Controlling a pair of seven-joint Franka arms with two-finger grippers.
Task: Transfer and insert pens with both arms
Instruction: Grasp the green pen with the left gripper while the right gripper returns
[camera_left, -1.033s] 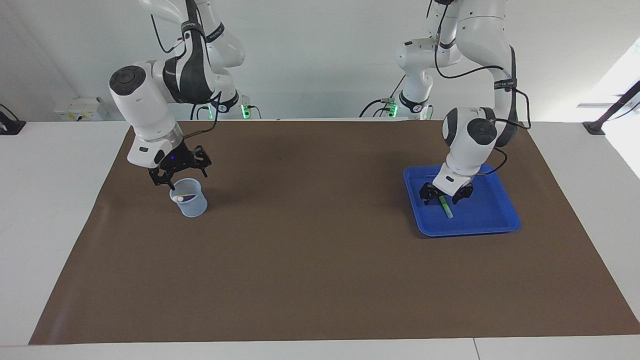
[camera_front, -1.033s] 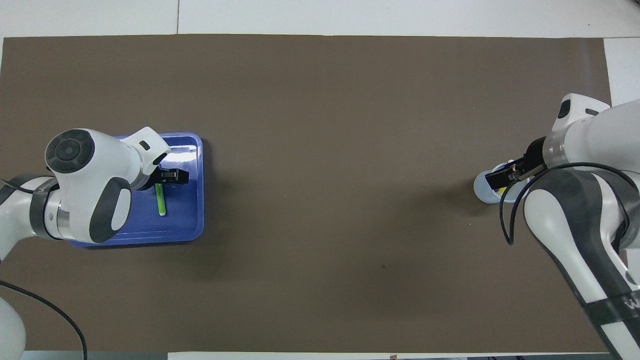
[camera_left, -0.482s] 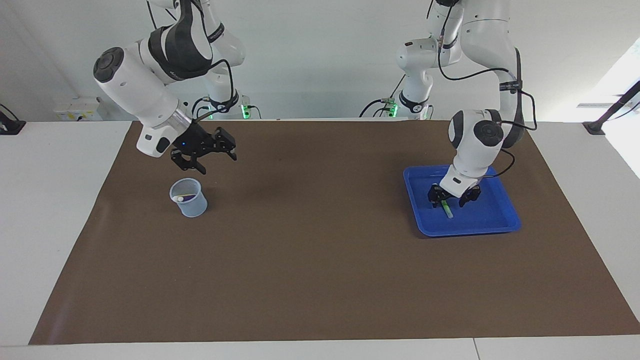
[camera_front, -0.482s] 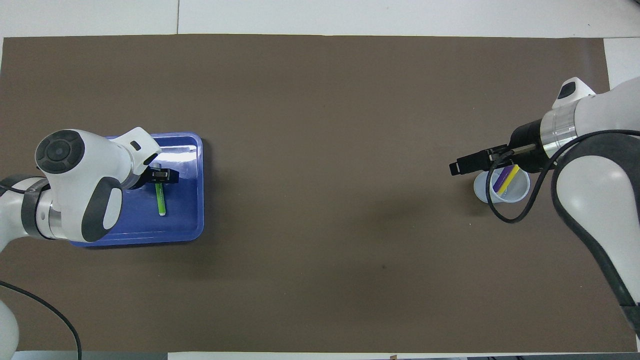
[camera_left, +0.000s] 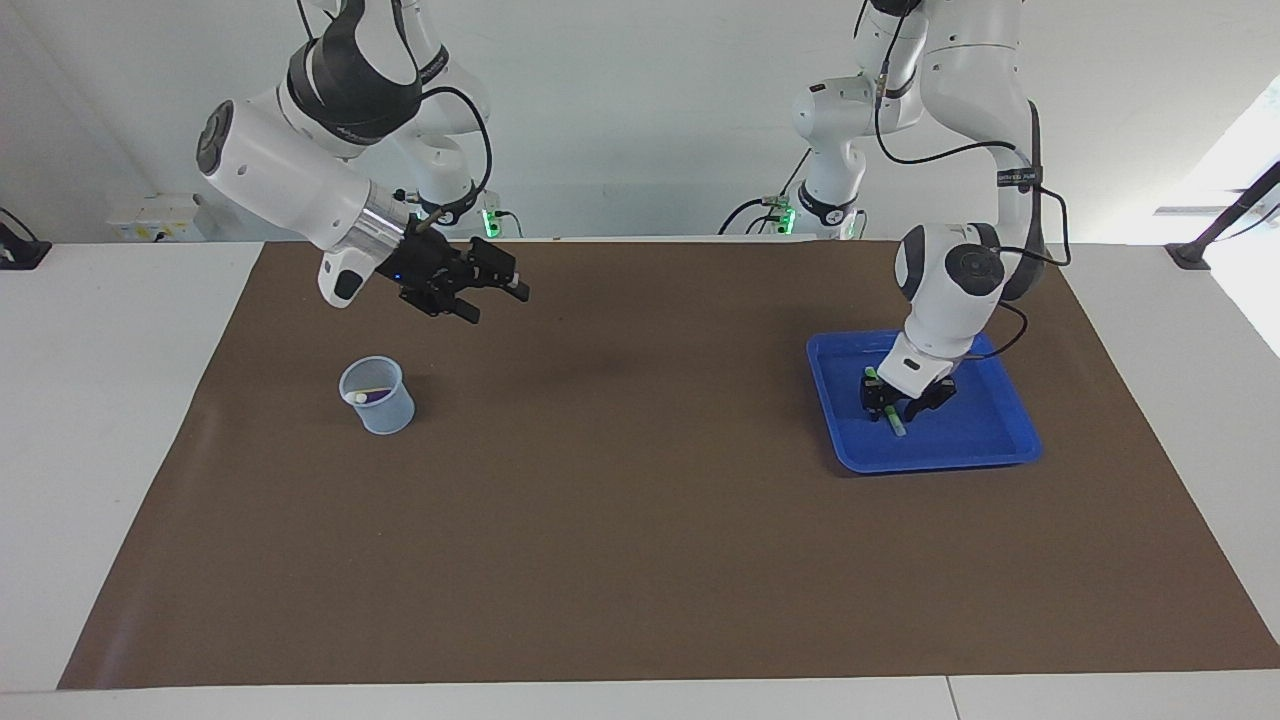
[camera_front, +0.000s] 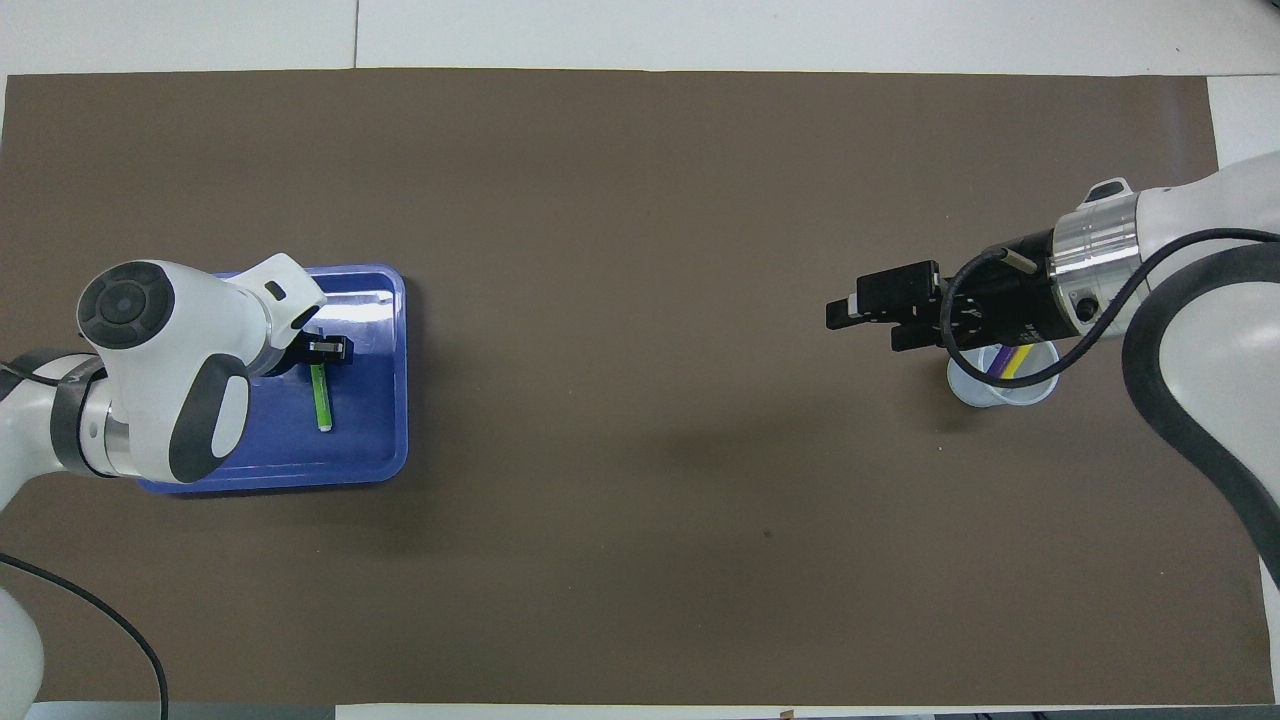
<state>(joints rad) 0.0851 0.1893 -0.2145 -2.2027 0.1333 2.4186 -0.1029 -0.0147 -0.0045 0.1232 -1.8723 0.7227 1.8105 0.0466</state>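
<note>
Green pen (camera_left: 886, 405) (camera_front: 320, 394), pale-tipped, flat in blue tray (camera_left: 985, 448) (camera_front: 385, 440).

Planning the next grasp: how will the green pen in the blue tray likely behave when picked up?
The green pen looks straight and slim, so probably stiff and light. Lying flat on the blue tray, its round barrel may roll if nudged. The left end effector sits over one end, so it might tilt when lifted.

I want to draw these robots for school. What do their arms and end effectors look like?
Both arms are big, white and rounded, with dark grey bands and round dark caps at the joints. Thin black cables loop along them. A shiny silver ring sits at each wrist. The left end effector and the right end effector are black, each with two fingers.
</note>
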